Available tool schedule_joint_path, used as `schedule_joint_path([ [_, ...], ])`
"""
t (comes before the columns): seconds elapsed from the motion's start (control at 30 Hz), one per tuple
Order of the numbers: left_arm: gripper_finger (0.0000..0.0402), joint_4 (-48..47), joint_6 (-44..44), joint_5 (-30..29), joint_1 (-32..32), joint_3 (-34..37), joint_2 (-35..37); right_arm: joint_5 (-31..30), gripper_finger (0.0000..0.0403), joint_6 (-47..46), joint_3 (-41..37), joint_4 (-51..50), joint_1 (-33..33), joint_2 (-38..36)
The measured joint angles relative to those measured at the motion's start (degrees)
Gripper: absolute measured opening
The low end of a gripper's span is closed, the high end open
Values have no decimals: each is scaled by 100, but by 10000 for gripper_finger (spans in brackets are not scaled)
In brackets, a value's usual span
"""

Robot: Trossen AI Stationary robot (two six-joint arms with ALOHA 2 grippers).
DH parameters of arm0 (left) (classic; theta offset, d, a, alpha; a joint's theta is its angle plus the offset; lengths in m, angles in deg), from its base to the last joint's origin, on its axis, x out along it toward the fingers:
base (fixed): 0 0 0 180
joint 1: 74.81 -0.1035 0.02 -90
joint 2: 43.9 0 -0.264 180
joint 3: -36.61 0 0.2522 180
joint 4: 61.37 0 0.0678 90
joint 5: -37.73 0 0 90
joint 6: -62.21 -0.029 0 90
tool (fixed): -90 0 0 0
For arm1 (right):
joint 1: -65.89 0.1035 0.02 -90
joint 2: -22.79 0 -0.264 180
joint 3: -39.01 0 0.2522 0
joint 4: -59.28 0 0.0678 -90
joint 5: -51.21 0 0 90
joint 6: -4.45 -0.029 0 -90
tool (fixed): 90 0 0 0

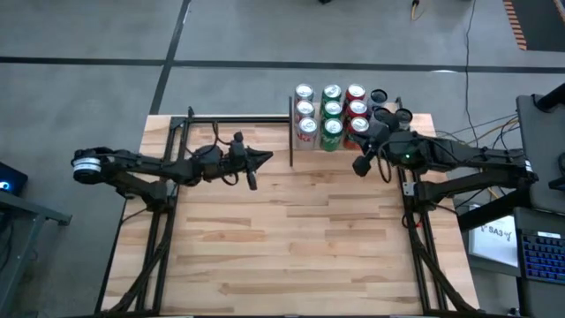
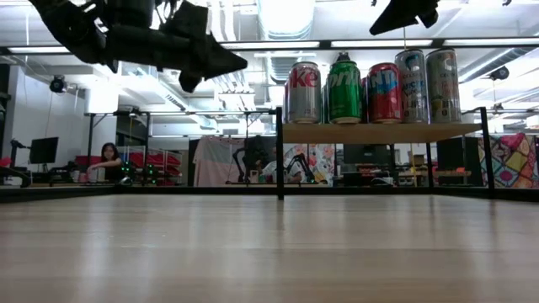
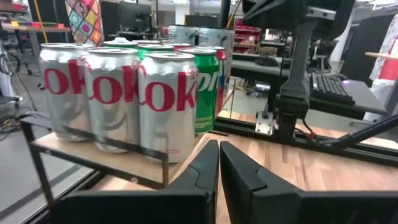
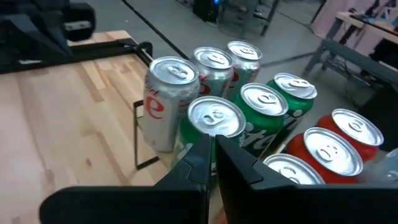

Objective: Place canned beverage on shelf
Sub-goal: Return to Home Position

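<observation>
Returning both arms home is, judging by the full shelf, all that remains, and doing it well means leaving the load undisturbed. The counter [image 1: 291, 247] fills the lower centre of the high view and is bare board in front of the arms, so there is free room to pull back toward the lower edge of the frame. The right arm reaches in from the right edge, and the right gripper [image 1: 360, 164] hangs just beside the front row of cans, its fingers [image 4: 189, 165] pressed together and holding nothing. It would be safest to lift straight up first and swing outward only once above the can tops, since a sideways sweep could tip the nearest can. The left arm comes in from the left edge. The left gripper [image 1: 267, 159] is likewise pressed together and empty, hovering just left of the shelf's black corner post, and it should draw back without turning toward that post. The shelf [image 2: 379, 132], at upper centre of the high view, carries upright cans in files: silver cans [image 1: 305, 109] on the left, then green cans [image 1: 332, 109], then red cans, and a few other cans on the right. The cans stand close together. Every lid in the right wrist view looks sealed, tab flat, so their contents cannot be seen.
</observation>
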Motion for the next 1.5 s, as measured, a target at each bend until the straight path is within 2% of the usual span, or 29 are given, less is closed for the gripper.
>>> schedule_joint_path([
  [0.1,0,308,1,2,65,0,-191,79,12,146,-257,185,135,-206],
  [0.33,0,592,-1,9,136,0,-277,883,12,418,-780,735,312,-651],
  [0.6,0,380,-202,7,142,0,70,1255,12,546,-1042,819,319,-1030],
  [0.77,0,-151,-381,7,142,0,523,1786,12,620,-1149,830,319,-1305],
  [1.07,0,-1153,-691,5,142,0,1352,1802,12,575,-1482,815,319,-2048],
  [1.5,0,-1766,-1025,4,144,0,1836,1820,12,392,-2121,853,319,-3263],
])
